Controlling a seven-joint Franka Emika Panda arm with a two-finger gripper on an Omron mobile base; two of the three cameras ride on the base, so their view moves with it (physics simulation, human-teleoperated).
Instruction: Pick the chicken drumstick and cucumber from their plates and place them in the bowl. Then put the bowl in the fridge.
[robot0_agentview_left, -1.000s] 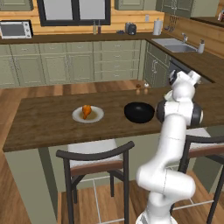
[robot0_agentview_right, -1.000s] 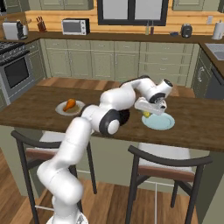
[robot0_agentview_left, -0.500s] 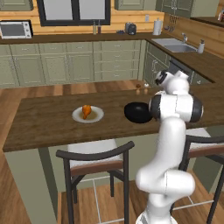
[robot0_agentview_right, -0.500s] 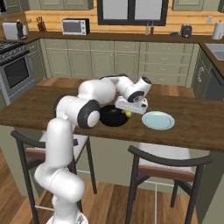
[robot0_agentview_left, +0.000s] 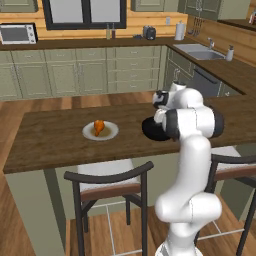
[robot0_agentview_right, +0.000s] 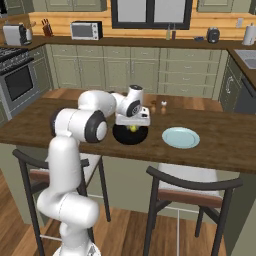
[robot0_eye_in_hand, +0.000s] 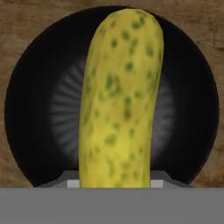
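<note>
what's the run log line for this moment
gripper: shut on cucumber | above bowl | chicken drumstick: on plate | fridge step: pending

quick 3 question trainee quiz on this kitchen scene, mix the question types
1. True or false: the cucumber is held over the bowl.
2. What lies on the plate left of the bowl in the left base view?
   A. a can
   B. the drumstick
   C. nothing
3. Fill in: the blue plate in the right base view is ____.

Key:
1. true
2. B
3. empty
</note>
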